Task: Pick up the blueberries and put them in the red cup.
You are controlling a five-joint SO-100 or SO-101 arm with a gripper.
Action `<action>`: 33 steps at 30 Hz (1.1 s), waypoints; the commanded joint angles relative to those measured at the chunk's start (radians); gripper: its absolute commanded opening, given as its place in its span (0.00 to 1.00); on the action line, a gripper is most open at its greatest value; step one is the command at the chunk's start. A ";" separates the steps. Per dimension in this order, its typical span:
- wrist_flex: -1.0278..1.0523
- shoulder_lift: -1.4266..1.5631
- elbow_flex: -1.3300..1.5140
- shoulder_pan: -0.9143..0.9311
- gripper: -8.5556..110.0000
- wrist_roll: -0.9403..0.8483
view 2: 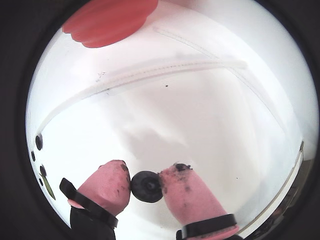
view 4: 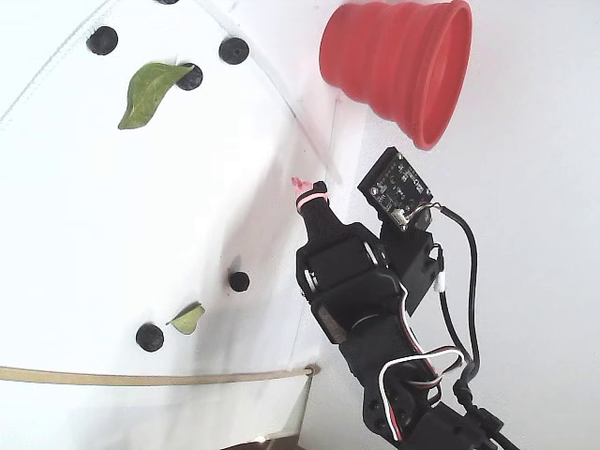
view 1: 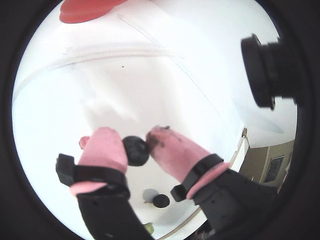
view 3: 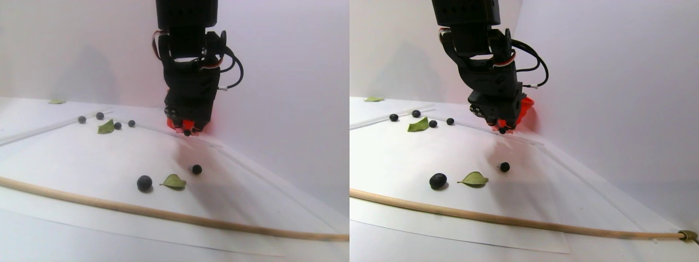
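My gripper (view 1: 136, 148) is shut on one dark blueberry (view 1: 136, 151), pinched between the pink fingertips and held above the white sheet; the other wrist view shows the same gripper (view 2: 146, 184) and blueberry (view 2: 146, 187). The red cup (view 4: 398, 61) is ahead of the gripper (view 4: 305, 192). Only its edge shows at the top of both wrist views (view 1: 85, 11) (view 2: 110, 20). One loose blueberry (view 4: 239, 281) lies below the arm, another (view 4: 150, 337) beside a leaf. Four more blueberries (view 4: 233, 50) lie at the far side.
Green leaves (view 4: 148, 89) (view 4: 187, 319) lie among the berries. A thin wooden stick (view 4: 141, 378) runs along the sheet's near edge. A second camera (view 1: 265, 70) juts from the arm. A white wall (view 3: 284, 82) rises just behind the cup.
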 commanded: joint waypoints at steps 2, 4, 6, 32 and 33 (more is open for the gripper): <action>0.011 0.158 0.011 0.003 0.16 -0.002; 0.014 0.173 0.014 0.000 0.16 -0.002; 0.021 0.190 0.018 -0.003 0.16 -0.002; 0.132 0.357 -0.020 -0.032 0.16 0.009; 0.138 0.362 -0.025 -0.032 0.16 0.009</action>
